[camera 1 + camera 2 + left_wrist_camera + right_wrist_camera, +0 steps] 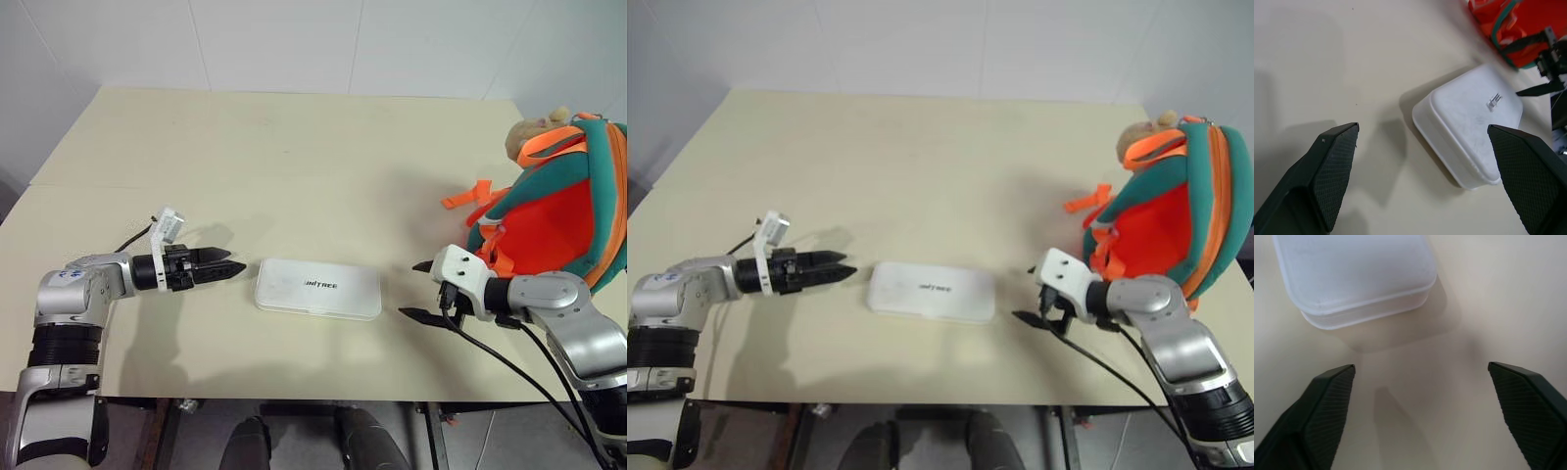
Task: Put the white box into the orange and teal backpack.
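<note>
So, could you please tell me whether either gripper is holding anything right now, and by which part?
Nothing is held. The left gripper and right gripper both stand with jaws open, one off each end of the white box, which lies flat on the table.

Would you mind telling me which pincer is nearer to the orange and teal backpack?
Right. The right pincer sits just beside the orange and teal backpack; the left pincer is beyond the white box, much farther off.
</note>
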